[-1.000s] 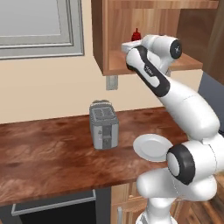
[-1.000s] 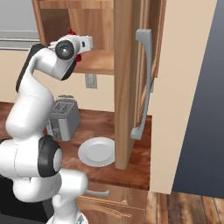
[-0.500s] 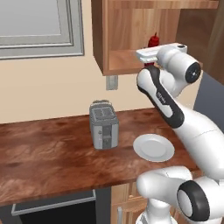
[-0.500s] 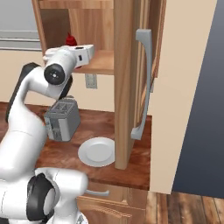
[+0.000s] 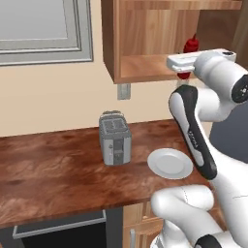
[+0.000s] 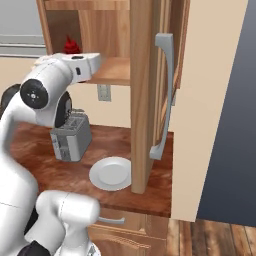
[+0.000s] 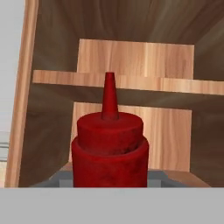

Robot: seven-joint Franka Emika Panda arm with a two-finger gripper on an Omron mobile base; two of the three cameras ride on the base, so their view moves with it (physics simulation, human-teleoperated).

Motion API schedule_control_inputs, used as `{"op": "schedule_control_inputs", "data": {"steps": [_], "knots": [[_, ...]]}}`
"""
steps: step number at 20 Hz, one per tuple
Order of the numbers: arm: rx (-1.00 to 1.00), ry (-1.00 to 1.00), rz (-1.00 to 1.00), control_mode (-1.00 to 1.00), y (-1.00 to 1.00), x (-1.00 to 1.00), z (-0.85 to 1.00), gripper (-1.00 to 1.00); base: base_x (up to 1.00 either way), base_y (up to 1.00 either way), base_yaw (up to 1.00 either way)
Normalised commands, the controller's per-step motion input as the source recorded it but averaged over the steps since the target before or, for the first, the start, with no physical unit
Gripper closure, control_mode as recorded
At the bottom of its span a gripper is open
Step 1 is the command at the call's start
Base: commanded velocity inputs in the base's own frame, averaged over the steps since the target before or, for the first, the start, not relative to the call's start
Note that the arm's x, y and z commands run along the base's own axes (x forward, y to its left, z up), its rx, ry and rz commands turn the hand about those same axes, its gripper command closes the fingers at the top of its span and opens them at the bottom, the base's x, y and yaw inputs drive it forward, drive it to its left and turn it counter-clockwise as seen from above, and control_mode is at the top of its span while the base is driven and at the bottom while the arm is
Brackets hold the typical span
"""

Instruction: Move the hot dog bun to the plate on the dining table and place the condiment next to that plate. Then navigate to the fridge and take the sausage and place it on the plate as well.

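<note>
Home kitchen, toaster (image 5: 115,138) on wood countertop (image 5: 58,169) (reddish-brown), wall cabinet (image 5: 145,38)

Over the last second the white arm's hand has swung from the left part of the open wooden wall cabinet (image 5: 145,43) toward its right end, the wrist turning until the hand lies level at shelf height in both base views. The small red squeeze bottle with the tapered cap (image 5: 190,46), which stood partly hidden behind the hand at first, still pokes up just behind it, and in the hand view the bottle (image 7: 110,148) stands upright and close before the camera on the cabinet's lower shelf (image 7: 179,177).
</note>
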Motion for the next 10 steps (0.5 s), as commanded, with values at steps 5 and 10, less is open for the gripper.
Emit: {"op": "schedule_control_inputs", "data": {"steps": [5,10], "knots": [[0.00,0.15,-0.04,-1.00,0.00,-0.89,0.01,1.00,0.00,0.00,0.00],[0.00,0.19,-0.04,-1.00,0.00,-0.84,0.00,1.00,0.00,0.00,0.00]]}}
